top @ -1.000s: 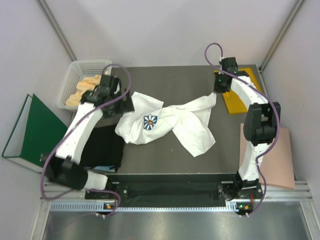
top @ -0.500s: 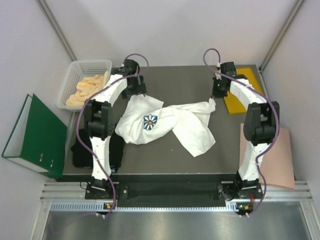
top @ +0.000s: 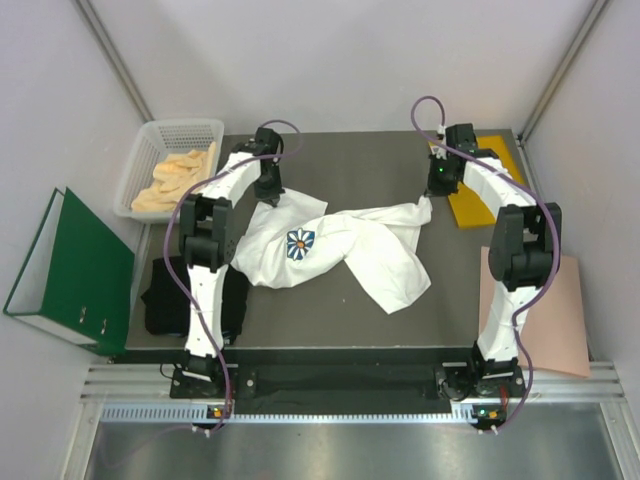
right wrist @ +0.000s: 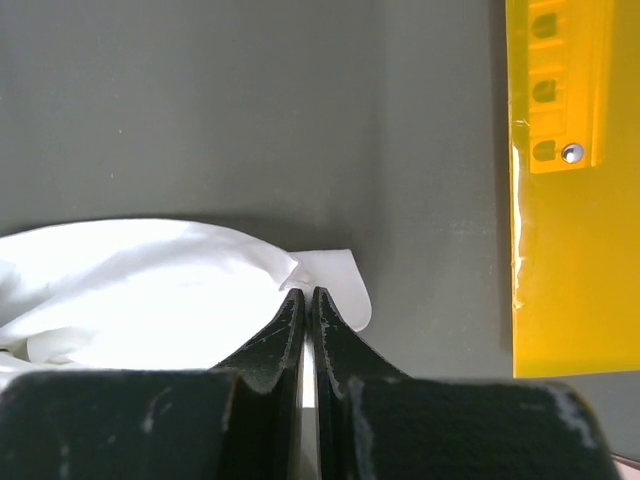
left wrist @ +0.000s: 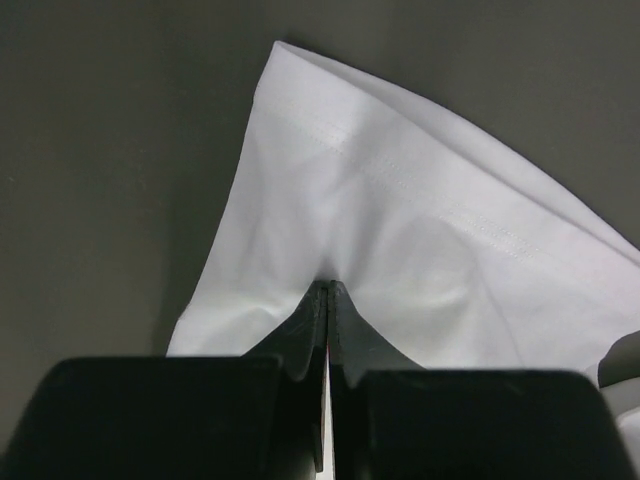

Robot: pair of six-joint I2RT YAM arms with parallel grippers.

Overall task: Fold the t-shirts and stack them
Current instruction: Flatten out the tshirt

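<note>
Top external view had a white basket (top: pixel 185 125) of pale yellow cloths at the far left, a green binder (top: pixel 65 265) off the left side of the table (top: pixel 350 160), a yellow envelope (top: pixel 467 213) at the far right and a pink sheet (top: pixel 555 320) at the near right. The black t-shirt (top: pixel 165 300) lay bunched at the near left, partly under the left arm. The white t-shirt (top: pixel 340 245) sprawled crumpled across the middle, print up. Both arms reached far and dipped down; the left gripper (left wrist: pixel 328 290) was pinched tight on its far left corner, the right gripper (right wrist: pixel 305 295) clamped on its far right end
</note>
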